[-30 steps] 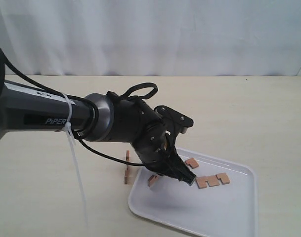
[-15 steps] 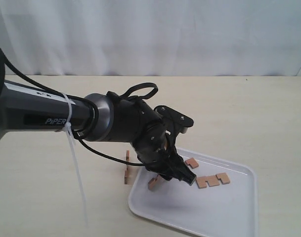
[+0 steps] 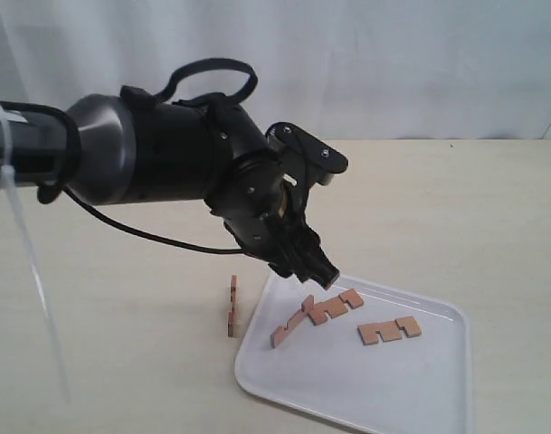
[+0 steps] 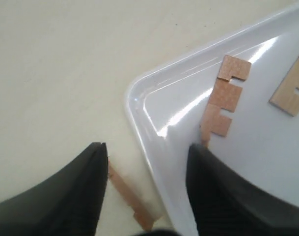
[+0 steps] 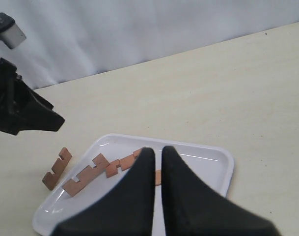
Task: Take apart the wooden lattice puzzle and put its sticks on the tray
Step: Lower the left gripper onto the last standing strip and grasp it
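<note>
Left gripper (image 3: 318, 271) wide open, empty, over tray (image 3: 420, 389) corner; three sticks (image 3: 389, 331) lie in tray, fourth stick (image 3: 232, 307) on table (image 3: 148, 380) just beside its rim; right gripper (image 5: 157, 151) closed, empty.

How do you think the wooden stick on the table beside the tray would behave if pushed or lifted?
The stick looks like thin solid wood, so it is probably stiff and light. It appears to stand on edge beside the tray, so a push would likely topple it, not roll it.

Three sticks (image 3: 389, 330) on white tray (image 3: 411, 391), one beside.
</note>
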Controlling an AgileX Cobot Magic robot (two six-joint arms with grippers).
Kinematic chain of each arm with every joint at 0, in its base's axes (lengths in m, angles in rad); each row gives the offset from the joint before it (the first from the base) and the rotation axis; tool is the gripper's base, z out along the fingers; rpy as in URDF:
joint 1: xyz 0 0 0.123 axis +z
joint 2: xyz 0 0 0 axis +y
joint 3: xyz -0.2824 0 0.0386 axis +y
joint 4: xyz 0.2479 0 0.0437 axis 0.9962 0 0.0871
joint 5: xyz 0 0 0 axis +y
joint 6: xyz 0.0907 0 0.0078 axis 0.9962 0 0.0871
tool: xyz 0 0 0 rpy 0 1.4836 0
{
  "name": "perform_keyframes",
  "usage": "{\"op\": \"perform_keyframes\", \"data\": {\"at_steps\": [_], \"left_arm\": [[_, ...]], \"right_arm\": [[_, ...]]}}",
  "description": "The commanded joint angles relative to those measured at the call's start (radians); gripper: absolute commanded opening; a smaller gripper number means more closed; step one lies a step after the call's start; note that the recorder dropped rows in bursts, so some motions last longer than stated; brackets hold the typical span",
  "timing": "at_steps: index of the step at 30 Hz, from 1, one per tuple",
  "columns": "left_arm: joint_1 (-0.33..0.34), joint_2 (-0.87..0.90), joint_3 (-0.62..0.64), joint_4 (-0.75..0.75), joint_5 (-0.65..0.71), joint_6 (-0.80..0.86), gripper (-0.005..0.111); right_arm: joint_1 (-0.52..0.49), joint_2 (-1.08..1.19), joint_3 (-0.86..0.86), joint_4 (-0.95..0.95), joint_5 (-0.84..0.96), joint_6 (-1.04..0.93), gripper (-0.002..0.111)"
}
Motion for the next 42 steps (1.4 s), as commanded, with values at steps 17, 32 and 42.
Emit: {"op": "perform_keyframes", "data": {"at_steps": [17, 32, 42], "left_arm": [[0.073, 0.128, -0.005, -0.013, 0.112, -0.132, 0.049], [0.073, 0.188, -0.005, 0.005, 0.067, -0.158, 0.048], [0.073, 0.195, -0.005, 0.005, 0.047, -0.162, 0.048]], "right_arm": [[0.003, -0.005, 0.001, 0.001, -0.003, -0.006, 0.005], [0.003, -0.005, 0.001, 0.001, -0.003, -0.006, 0.005], [0.003, -0.005, 0.001, 0.001, -0.003, -0.006, 0.005]]}}
